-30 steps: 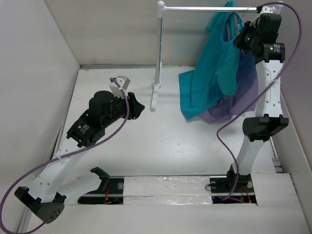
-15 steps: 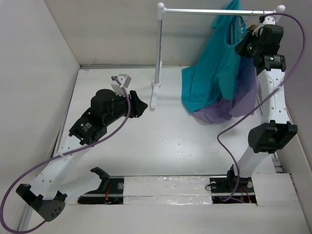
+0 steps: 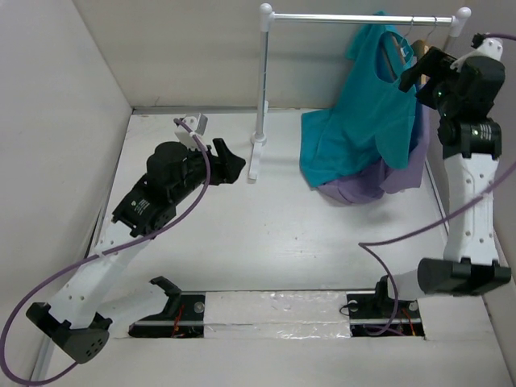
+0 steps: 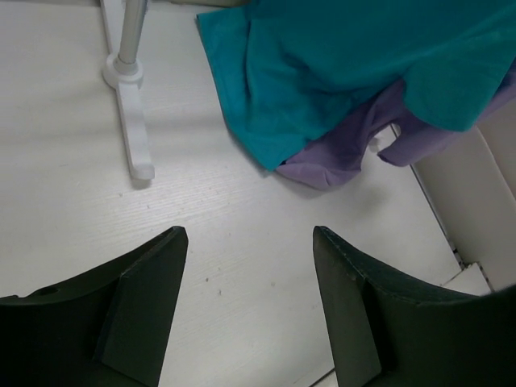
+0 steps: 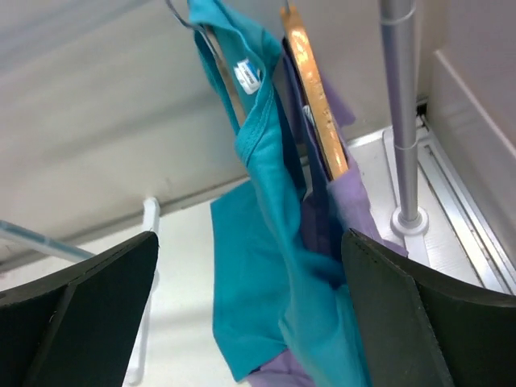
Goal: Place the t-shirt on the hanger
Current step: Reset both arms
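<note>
The t-shirt [image 3: 367, 113] hangs from the hanger [image 5: 219, 64] on the rail [image 3: 363, 16]. Its long axis runs straight down and its hem reaches the bench [image 3: 266, 234] beside a purple top [image 3: 395, 173]. The right hand [image 3: 418, 71] is the nearer one, just right of the collar, jaws wide and empty. The left hand [image 4: 250, 306], also spread and empty, is well apart to the left.

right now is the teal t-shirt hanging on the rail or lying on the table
Hanging: the t-shirt sits by its collar on the hanger, up at the rail.
</note>
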{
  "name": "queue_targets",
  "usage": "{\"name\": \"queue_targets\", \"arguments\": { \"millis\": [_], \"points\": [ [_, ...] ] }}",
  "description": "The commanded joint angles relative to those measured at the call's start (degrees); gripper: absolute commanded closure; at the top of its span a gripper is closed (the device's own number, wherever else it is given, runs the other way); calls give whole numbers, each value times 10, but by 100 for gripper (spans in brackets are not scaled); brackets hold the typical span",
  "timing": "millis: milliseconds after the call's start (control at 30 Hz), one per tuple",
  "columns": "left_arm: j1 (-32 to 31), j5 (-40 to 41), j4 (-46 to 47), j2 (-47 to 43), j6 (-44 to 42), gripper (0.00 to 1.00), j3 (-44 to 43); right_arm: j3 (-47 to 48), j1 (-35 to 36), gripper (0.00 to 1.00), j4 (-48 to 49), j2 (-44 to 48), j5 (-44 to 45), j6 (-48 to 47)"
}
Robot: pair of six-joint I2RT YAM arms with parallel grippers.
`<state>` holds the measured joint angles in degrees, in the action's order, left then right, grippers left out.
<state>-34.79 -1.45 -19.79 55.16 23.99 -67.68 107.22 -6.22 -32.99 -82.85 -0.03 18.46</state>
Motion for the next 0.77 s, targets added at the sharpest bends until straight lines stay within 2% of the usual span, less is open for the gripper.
{"name": "queue_targets", "arguments": {
  "millis": [0,133,300,400,600,733],
  "points": [
    [-1,36,41,15,16,39,-48,-45,9,0,12,93,17,33],
    [-1,72,56,58,8,35,-95,-146,40,0,94,219,-80,68],
    [-1,159,65,105,25,29,-147,-239,102,0,127,356,-172,76],
    [-1,184,67,111,46,29,-137,-282,133,0,86,397,-170,85],
    [-1,156,88,98,71,28,-102,-380,161,0,31,454,-164,68],
    [-1,153,90,99,73,24,-107,-363,178,0,29,437,-159,55]
  ]
}}
